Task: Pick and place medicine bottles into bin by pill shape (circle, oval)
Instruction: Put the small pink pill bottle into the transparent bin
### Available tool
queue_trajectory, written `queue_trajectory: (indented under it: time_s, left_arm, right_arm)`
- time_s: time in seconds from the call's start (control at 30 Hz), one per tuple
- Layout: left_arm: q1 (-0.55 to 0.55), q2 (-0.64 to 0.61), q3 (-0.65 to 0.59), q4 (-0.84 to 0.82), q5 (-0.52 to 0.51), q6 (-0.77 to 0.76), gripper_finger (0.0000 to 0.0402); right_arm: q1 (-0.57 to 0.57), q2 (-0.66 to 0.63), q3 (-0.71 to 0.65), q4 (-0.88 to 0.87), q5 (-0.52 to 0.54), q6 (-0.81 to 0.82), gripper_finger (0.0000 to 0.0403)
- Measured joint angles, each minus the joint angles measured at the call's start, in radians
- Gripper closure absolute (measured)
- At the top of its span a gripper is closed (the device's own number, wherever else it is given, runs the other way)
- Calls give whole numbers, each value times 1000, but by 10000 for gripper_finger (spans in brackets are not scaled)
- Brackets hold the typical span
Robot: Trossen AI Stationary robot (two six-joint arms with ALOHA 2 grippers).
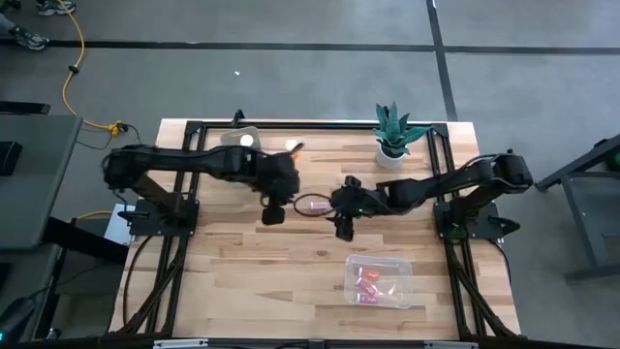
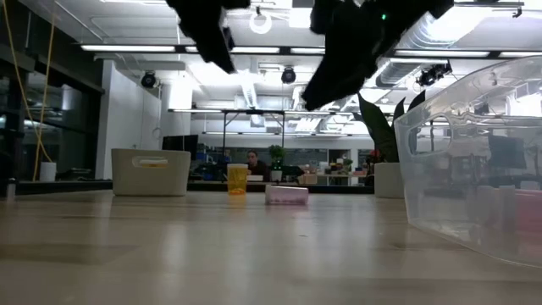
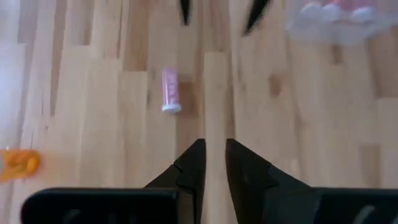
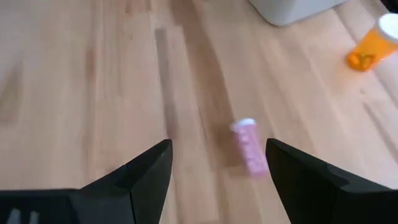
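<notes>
A: High view. The pink translucent medicine bottle with a white cap (image 1: 312,206) is seen lying on its side on the pale wooden plank surface (image 1: 232,281), between the left pincer (image 1: 274,213) and the right pincer (image 1: 344,225). The clear plastic tub (image 1: 378,281), already holding pink bottles, sits nearer the front edge.

B: Low view. The pink bottle (image 2: 286,195) lies far back; an amber bottle (image 2: 237,180) stands upright beside it. Both arms are cropped at the top, so neither pincer can be judged here. The tub wall (image 2: 474,161) blocks the right side.

A: Left wrist view. The left pincer (image 3: 214,163) is nearly closed on nothing, well apart from the bottle (image 3: 170,91).

B: Right wrist view. The right pincer (image 4: 219,163) is spread wide and empty, the bottle (image 4: 249,147) just ahead, nearer one finger. Judgement: the gap should be centred across the bottle's barrel before closing, since a lying cylinder is likely to roll. Pill shape cannot be made out in any view.
</notes>
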Motion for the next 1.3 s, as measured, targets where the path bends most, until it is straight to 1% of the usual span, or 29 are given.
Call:
queue_trajectory:
  time_s: [0.03, 0.1, 0.23, 0.27, 0.37, 0.47, 0.57, 0.63, 0.7, 0.83, 1.03, 1.17, 1.3]
  left_arm:
    - [-8, -34, -27, 20, 0, -24, 356]
    - [-25, -120, -92, 121, -10, -87, 368]
    - [-68, -319, -244, 340, -44, -224, 396]
    - [-84, -364, -280, 391, -68, -257, 399]
    - [-141, -479, -370, 501, -196, -339, 399]
    - [-203, -551, -438, 576, -345, -386, 401]
    - [-252, -589, -485, 641, -460, -398, 401]
    - [-275, -594, -501, 688, -506, -398, 401]
    - [-288, -594, -504, 697, -529, -398, 401]
    - [-294, -593, -504, 700, -529, -398, 401]
    - [-294, -593, -504, 714, -529, -398, 401]
    - [-294, -593, -504, 729, -524, -382, 401]
    - [-293, -593, -504, 729, -522, -375, 401]
  right_arm:
    - [-12, 5, -1, -5, -6, -16, 151]
    - [-49, 18, -1, 8, -42, -44, 151]
    - [-122, 72, -1, 25, -156, -101, 151]
    - [-136, 90, -1, 38, -179, -121, 151]
    - [-163, 146, -1, 43, -235, -167, 151]
    - [-166, 198, -1, 60, -247, -195, 151]
    - [-165, 245, -1, 100, -233, -214, 151]
    - [-170, 273, -1, 126, -215, -214, 151]
    - [-178, 295, -1, 146, -210, -214, 151]
    - [-189, 328, -1, 153, -210, -215, 169]
    - [-191, 367, 0, 162, -236, -221, 232]
    - [-190, 370, 0, 162, -234, -178, 263]
    - [-188, 343, -2, 139, -239, -136, 292]
